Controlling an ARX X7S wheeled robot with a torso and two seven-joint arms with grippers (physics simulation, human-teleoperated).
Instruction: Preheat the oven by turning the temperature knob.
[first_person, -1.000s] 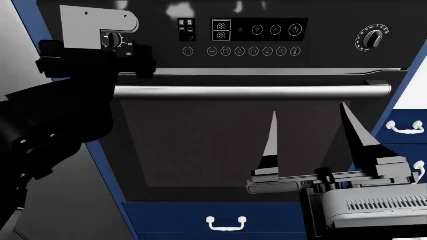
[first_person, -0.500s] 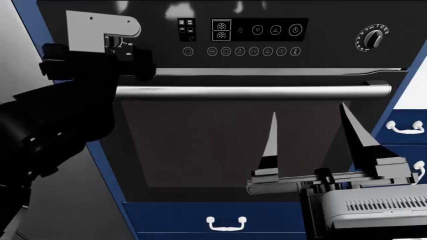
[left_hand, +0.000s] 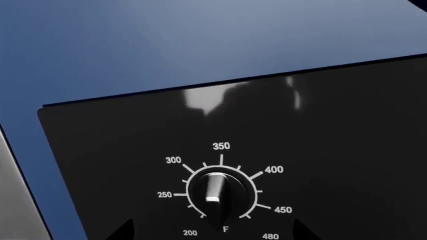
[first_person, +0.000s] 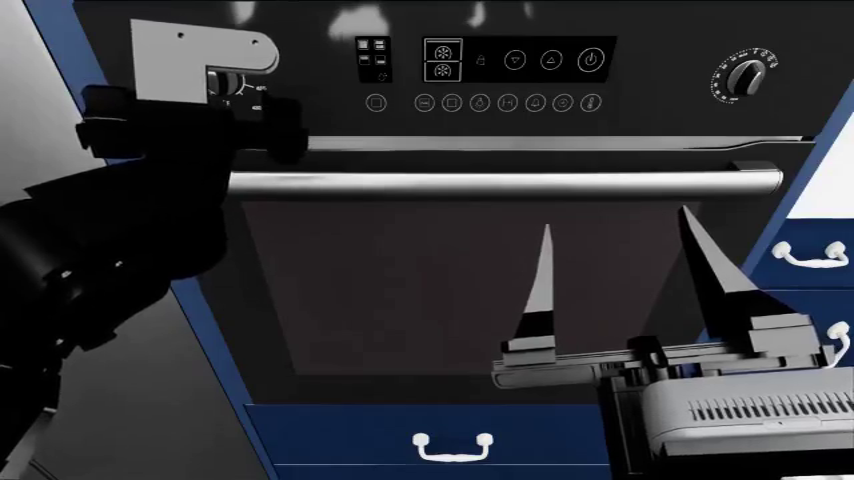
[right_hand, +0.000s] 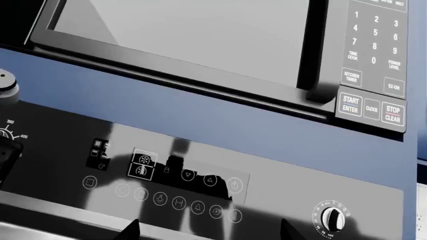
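A black oven fills the view, a silver handle across its dark door. The temperature knob sits at the far left of the control panel, ringed by numbers from 200 to 480, its silver pointer aimed near 350. The left gripper is raised right at the knob, covering most of it; it is open. The right gripper hangs low before the door, fingers spread wide, holding nothing. A second knob sits far right
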